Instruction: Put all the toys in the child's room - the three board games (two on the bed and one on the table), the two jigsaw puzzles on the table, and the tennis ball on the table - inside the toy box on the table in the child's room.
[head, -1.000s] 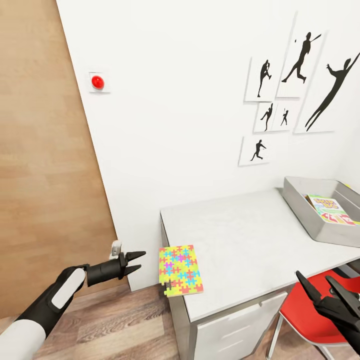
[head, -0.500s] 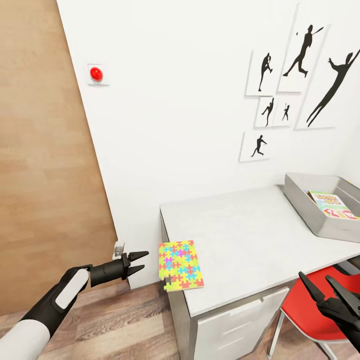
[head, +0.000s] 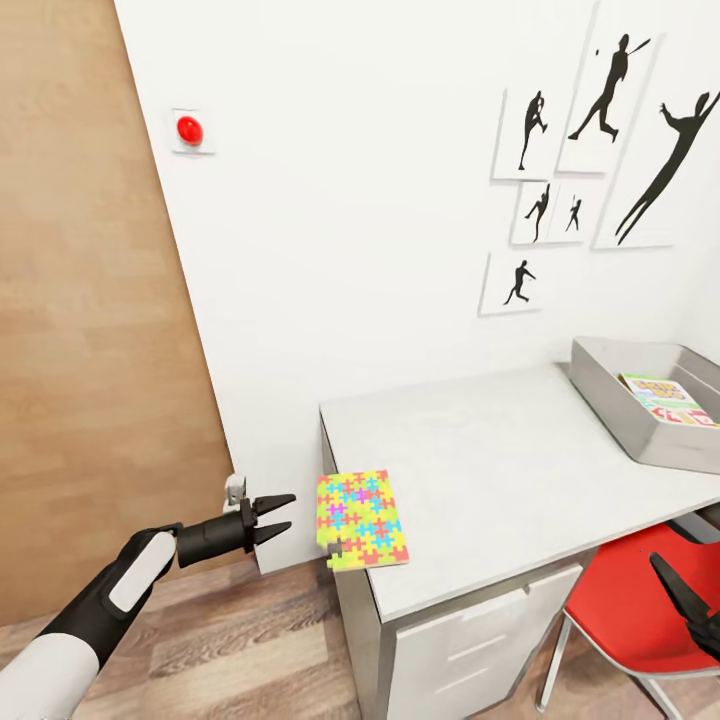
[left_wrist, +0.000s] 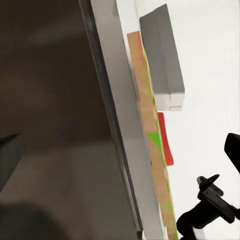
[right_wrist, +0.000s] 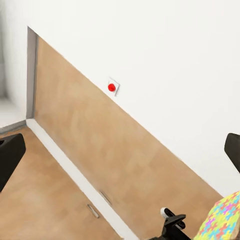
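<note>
The wooden door (head: 90, 300) and white wall (head: 350, 200) took up most of the head view, with the black silhouette pictures (head: 600, 140) and a red wall button (head: 189, 130) above the tabletop (head: 500, 470). Over the last second everything had slid higher in that view, so the camera itself had moved; the things on the tabletop appeared not to have shifted. That looked like the robot settling into position for the next pickup.

The toy box (head: 625, 400) sat at the tabletop's far right, cut off by the frame edge, with one printed board game (head: 665, 398) already inside. A red chair (head: 640, 610) stood tucked under the near edge.

The jigsaw puzzle (head: 361, 519) lay at the tabletop's near left corner, overhanging the edge a little. The left gripper (head: 268, 519) hovered just beside it, off the table's side, jaws wide open and empty. The right gripper (head: 690, 605) had dropped mostly out of frame; its jaws seemed spread, judging by the right wrist view.
</note>
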